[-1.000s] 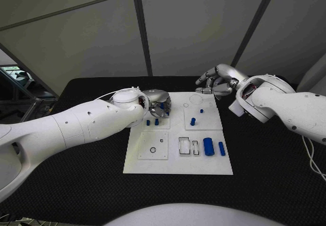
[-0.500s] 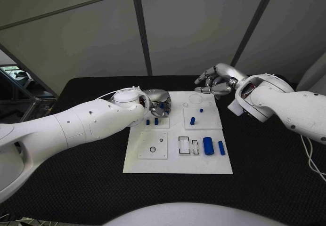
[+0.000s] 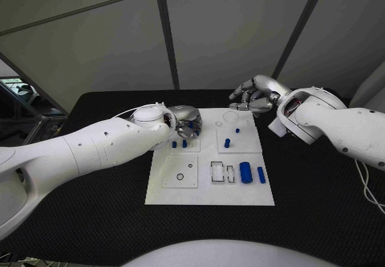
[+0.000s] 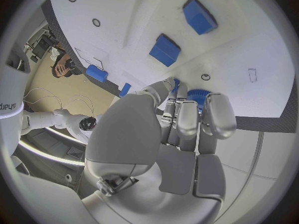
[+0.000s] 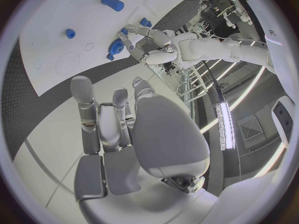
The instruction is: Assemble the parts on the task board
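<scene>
Over the task board (image 3: 210, 192), left robot hand (image 3: 185, 120) pinching a small blue peg (image 4: 197, 95); right robot hand (image 3: 255, 94) empty, fingers apart.

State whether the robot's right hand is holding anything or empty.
Empty: the right hand hovers past the white board's far edge, fingers apart with nothing between them.

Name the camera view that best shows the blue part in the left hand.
The left wrist view: the small blue peg sits between the left hand's fingertips over the task board. The head view shows just a blue glimpse under that hand; the right wrist view shows it small and distant.
</scene>
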Tool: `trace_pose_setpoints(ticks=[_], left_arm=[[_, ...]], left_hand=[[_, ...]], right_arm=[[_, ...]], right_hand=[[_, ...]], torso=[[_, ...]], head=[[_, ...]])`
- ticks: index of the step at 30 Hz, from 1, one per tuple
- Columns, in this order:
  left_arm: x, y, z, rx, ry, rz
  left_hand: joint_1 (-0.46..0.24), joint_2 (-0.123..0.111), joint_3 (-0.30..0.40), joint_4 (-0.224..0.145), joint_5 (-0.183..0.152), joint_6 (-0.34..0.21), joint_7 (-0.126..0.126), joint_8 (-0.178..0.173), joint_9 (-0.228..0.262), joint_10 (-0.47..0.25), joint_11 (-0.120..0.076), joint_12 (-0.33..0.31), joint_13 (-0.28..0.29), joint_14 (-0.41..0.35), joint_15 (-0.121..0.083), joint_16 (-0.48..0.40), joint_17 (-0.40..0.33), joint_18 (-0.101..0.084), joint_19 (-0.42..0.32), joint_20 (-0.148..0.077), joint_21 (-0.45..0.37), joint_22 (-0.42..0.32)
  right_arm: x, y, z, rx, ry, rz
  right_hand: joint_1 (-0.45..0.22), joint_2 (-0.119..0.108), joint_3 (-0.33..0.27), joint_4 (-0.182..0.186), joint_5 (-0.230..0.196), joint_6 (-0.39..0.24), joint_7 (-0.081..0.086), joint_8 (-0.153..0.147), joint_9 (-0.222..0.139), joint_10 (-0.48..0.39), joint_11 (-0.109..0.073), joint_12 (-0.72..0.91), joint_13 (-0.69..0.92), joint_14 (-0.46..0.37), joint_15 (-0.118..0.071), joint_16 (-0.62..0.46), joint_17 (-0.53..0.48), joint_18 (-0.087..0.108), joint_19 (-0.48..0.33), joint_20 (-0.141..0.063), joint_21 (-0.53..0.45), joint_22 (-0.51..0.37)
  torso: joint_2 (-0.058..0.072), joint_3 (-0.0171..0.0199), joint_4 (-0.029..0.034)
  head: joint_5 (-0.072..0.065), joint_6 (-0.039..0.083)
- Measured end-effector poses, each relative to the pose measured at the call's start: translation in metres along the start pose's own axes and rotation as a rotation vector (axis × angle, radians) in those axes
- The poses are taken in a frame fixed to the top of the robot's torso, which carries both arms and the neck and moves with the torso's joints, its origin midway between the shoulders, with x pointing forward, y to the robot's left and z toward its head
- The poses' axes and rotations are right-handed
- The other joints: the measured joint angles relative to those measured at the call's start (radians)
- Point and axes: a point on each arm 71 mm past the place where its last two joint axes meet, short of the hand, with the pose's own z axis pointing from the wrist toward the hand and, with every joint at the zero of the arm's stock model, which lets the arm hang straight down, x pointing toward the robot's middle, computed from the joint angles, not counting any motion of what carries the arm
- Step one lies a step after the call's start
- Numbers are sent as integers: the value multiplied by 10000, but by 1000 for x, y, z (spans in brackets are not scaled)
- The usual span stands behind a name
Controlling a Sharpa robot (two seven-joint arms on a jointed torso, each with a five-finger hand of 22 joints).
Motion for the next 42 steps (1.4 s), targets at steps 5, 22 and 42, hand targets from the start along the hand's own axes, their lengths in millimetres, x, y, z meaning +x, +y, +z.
trace_pose_setpoints(ticks=[5,22,42], left_arm=[[1,4,-7,-19,-21,-35],[-29,11,-28,-55,-863,-505],[-21,33,-48,-858,-437,-602]], left_hand=[[0,0,53,1,0,16,17,0,-6,8,8,-1,2,4,4,0,0,0,-1,-1,0,0],[-1,0,164,-54,0,83,84,-108,-18,44,46,-116,2,3,4,0,-17,1,-1,-1,39,-2],[-108,-107,192,-27,-39,190,48,-152,-18,189,43,-203,3,3,4,-1,-116,1,-2,-1,38,-4]], right_arm=[[0,0,0,7,-4,-3],[0,-1,0,21,-2,-8],[-1,-2,0,52,-9,-17]], right_hand=[[0,0,0,0,0,0,0,0,0,0,0,0,0,0,0,0,-1,-1,0,0,0,0],[0,0,30,30,37,0,0,0,0,0,0,0,-1,0,0,0,7,0,0,0,0,0],[41,40,29,29,36,0,0,40,0,0,0,0,-2,0,0,0,14,-1,0,0,0,0]], torso=[[-5,-3,6],[-11,-17,26],[-3,3,3]], head=[[-12,23],[76,128],[190,121]])
